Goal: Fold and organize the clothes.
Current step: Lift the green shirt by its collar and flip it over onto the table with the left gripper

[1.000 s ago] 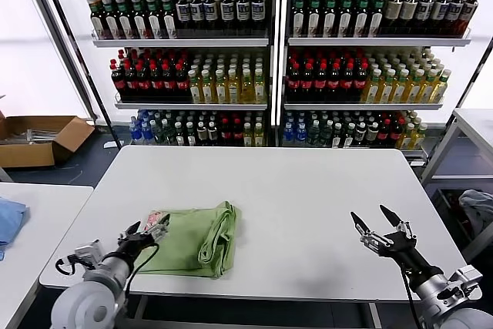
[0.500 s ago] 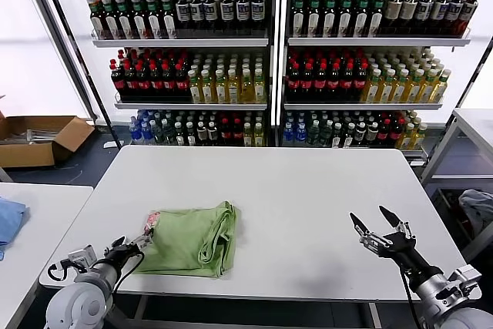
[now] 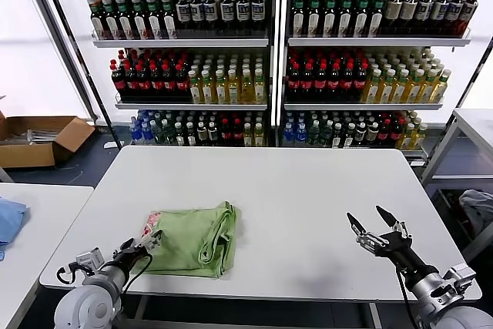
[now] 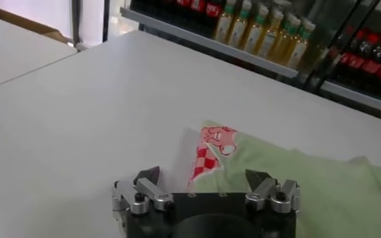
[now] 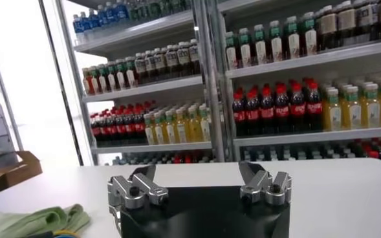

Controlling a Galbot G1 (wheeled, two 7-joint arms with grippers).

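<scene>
Folded the shirt (image 3: 196, 238) into a thick green bundle already, by the look of it, lying on the near left part of the table (image 3: 308, 182) with its red-and-white print (image 3: 152, 223) showing at the left end

Drew the left gripper (image 3: 145, 246) back off that printed corner, where it sat a second ago, then crept a little forward again; now hovers just beside the bundle's near left corner, low over the table edge. Shows, in the left wrist view, the left gripper (image 4: 202, 174) with fingers spread apart and nothing between them, the print (image 4: 211, 147) just ahead and the shirt (image 4: 306, 181) running off to one side

Kept the right gripper (image 3: 368, 217) almost where it was, over the bare right side of the table, well apart from the shirt, fingers wide apart and empty; confirmed in the right wrist view, the right gripper (image 5: 196, 169) splayed, with a green edge of the shirt (image 5: 35, 221) far off

Means, most likely, that the last fold is released and holds its shape without help. Leaves perhaps a tidy-up: squaring the loose printed corner or shifting the bundle to its place. Calls for a low, gentle reach at that corner, since soft cloth may drag and open the fold
</scene>
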